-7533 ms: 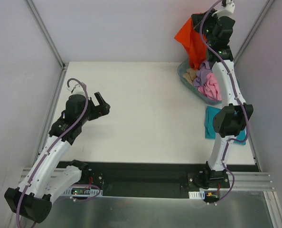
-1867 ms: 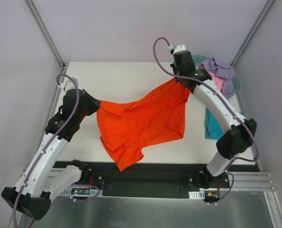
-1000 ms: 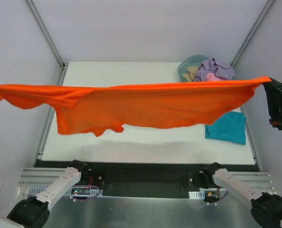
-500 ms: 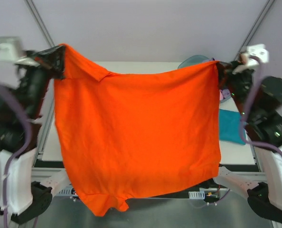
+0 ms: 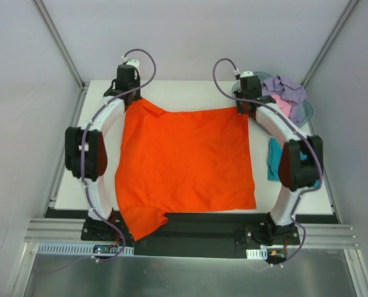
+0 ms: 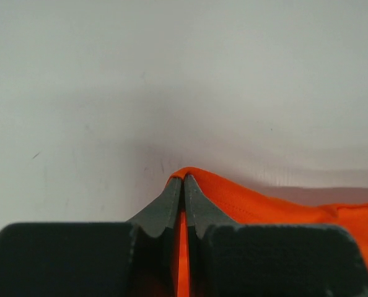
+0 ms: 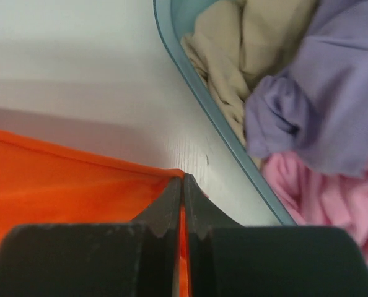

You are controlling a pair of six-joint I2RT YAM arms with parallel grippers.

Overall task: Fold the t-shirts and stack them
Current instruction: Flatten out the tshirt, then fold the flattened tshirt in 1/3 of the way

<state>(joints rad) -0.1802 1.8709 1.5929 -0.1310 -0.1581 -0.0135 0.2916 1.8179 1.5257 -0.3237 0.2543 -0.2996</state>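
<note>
The bright orange t-shirt (image 5: 184,161) is spread out over the middle of the table, its far edge still held up in the air and its near left part hanging over the front edge. My left gripper (image 5: 129,93) is shut on its far left corner (image 6: 196,185). At the far right corner (image 7: 78,179), beside the tub, my right gripper (image 5: 245,104) is shut on the cloth too. A folded teal t-shirt (image 5: 274,162) lies at the right, partly behind the right arm. Lavender (image 7: 332,93), pink (image 7: 332,198) and beige (image 7: 246,55) t-shirts are bunched in the tub.
The translucent blue-green plastic tub (image 5: 303,115) stands at the far right corner of the table; its rim (image 7: 215,117) runs just past my right fingertips. Metal frame posts rise at both back corners. Both arms arch along the shirt's sides.
The orange shirt, stretched in the air a second ago and then hanging as a sheet, is now being lowered onto the table. Both grippers have swung down to the far edge, still gripping its corners.
</note>
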